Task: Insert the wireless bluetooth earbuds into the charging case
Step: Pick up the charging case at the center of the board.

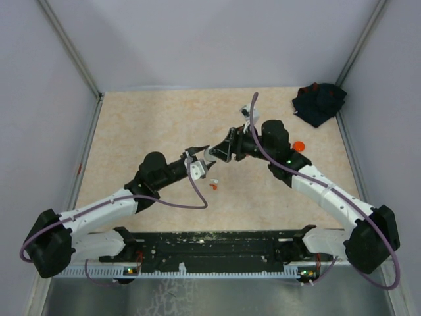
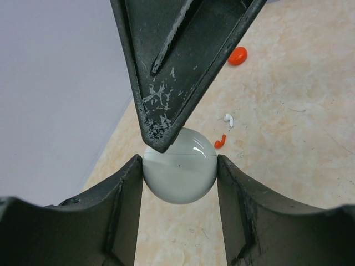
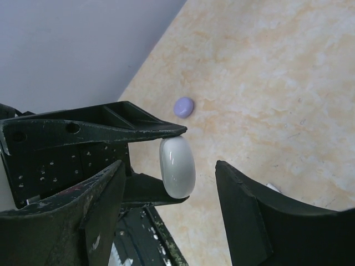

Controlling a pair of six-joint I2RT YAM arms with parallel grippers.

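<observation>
The left gripper (image 2: 178, 162) is clamping the round glossy white plastic charging case (image 2: 178, 180) edge-on between the right gripper's (image 3: 169, 165) parted, empty jaws.

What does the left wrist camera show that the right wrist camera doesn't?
Only left wrist: a red earbud and an orange case on the table, and a white earbud in full; the right wrist has at most a white sliver. Only right wrist: a lavender case near the wall. Both: the white case clamped between the jaws of the left gripper, with the right gripper close by it.
</observation>
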